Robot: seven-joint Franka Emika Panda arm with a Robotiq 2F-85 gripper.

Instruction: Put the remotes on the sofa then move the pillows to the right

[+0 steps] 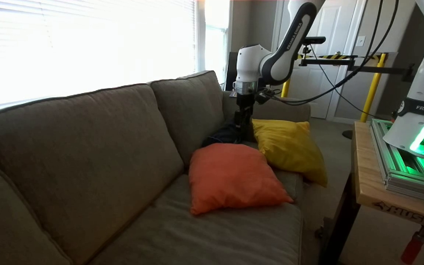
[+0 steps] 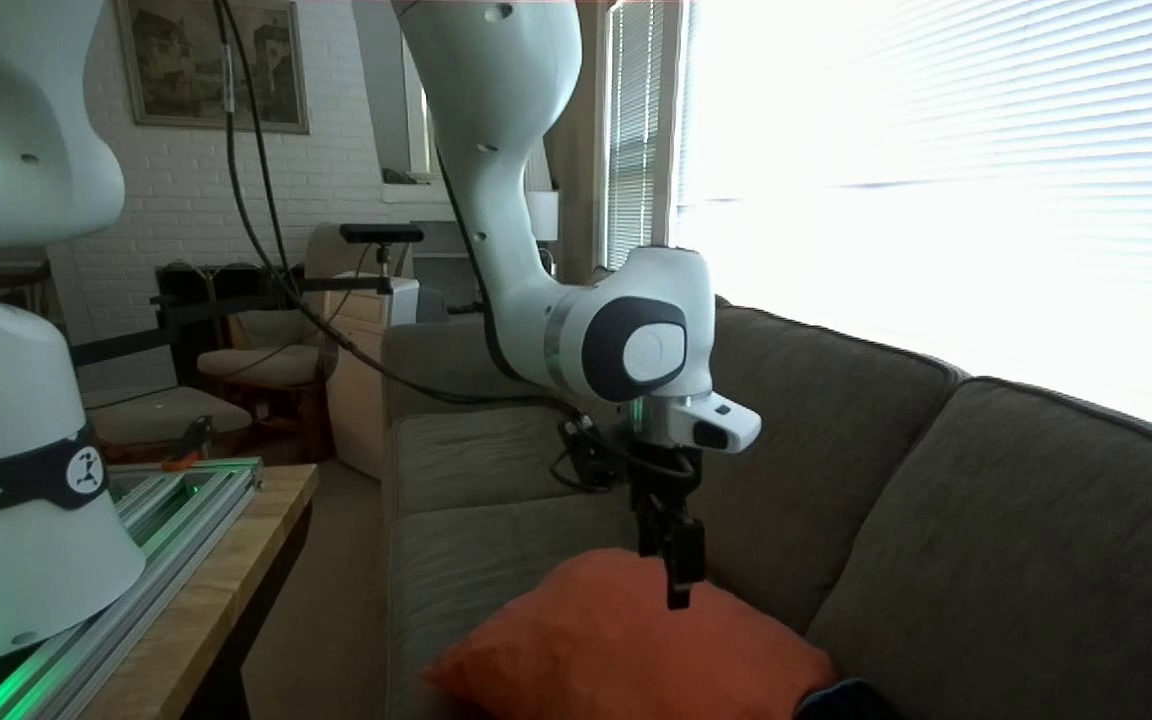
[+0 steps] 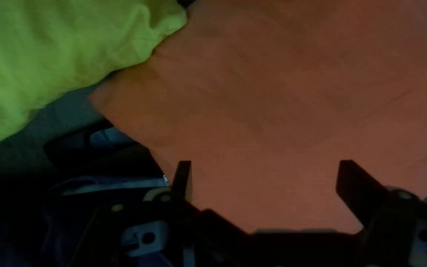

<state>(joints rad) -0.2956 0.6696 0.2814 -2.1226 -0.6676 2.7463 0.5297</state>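
Jaws spread wide, the black gripper (image 3: 263, 178) hangs in shadow, its joints hard to make out in the wrist view. Left to right in an exterior view: the grey-beige fabric sofa (image 1: 87, 165), cut off at its near end; a dark cloth heap (image 1: 221, 134), partly hidden behind the orange pillow (image 1: 230, 176), plump on the sofa, one corner pointing toward the front edge; the yellow pillow (image 1: 289, 147), creased, tilted, its lower corner overhanging that edge.

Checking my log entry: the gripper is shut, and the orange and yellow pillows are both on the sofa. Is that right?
The gripper is open, not shut: the wrist view shows its fingers wide apart. The orange pillow and yellow pillow are both on the sofa.
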